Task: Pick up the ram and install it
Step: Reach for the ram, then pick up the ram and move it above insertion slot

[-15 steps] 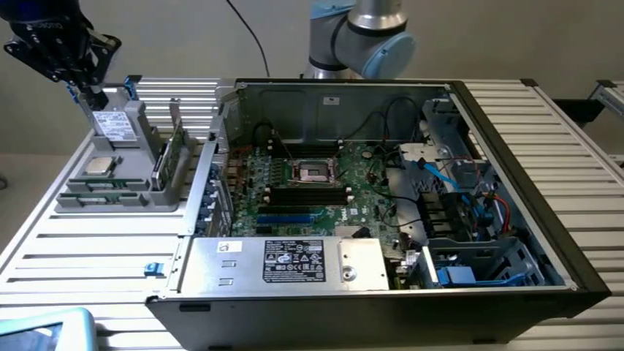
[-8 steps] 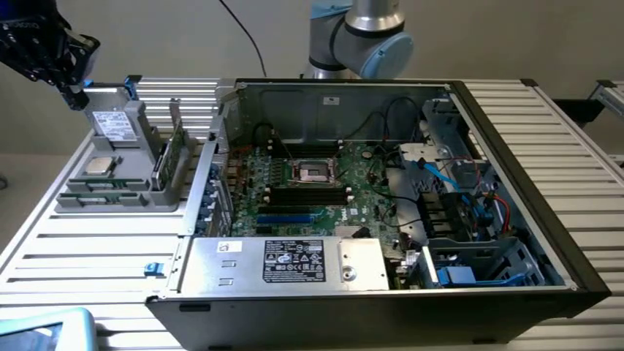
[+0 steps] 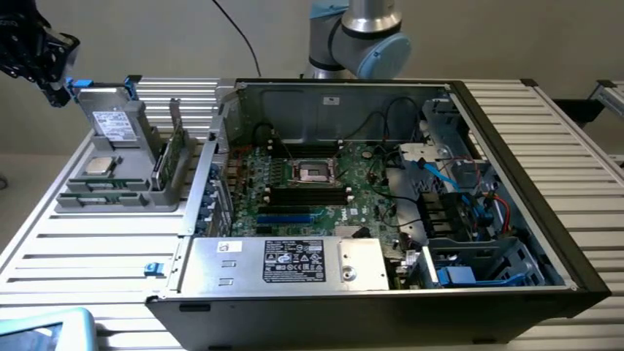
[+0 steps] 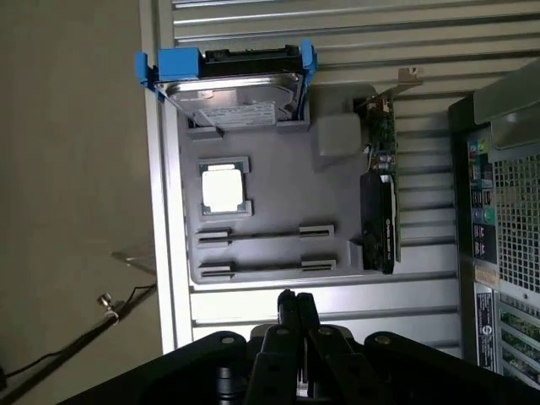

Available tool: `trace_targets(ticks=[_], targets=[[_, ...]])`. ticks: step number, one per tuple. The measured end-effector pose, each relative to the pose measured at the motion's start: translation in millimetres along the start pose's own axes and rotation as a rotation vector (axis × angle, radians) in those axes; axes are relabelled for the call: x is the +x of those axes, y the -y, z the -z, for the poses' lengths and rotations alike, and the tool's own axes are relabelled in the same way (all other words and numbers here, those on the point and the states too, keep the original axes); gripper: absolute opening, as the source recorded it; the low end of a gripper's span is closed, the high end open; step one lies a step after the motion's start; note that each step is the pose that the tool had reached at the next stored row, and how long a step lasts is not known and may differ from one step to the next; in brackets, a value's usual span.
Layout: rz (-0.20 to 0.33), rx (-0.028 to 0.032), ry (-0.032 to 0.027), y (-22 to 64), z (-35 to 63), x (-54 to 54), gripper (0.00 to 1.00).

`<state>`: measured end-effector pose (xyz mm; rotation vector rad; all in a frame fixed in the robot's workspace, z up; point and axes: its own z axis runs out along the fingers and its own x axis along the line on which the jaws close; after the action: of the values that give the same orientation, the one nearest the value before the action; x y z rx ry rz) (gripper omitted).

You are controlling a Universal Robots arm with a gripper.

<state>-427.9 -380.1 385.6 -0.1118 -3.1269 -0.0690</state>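
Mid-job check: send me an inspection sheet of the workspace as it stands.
Surface: slatted metal table, carrying an open computer case and a grey parts tray.
Job's things: ram not clearly made out; thin dark lines in the tray's two long slots may be sticks on edge. Motherboard exposed in the case.
Clutter: drive with blue tabs, square processor chip, upright expansion card, all on the tray.
End effector: shut, empty, hanging near the tray.
Cables: black cable behind the case; blue leads inside it.
Surroundings: arm's base behind the case; beige floor.
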Motion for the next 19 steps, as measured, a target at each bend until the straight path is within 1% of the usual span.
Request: trace_targets(ticks=[2,6,19], targets=[[0.0,0.0048,0.0006,-4.2,-1.3,4.3,0.11],[0.0,0.013,0.0041,-12.1,-3.8,11.1,0.11],[0.0,0.0133,0.0041,-12.2,-3.8,11.8,0.11]])
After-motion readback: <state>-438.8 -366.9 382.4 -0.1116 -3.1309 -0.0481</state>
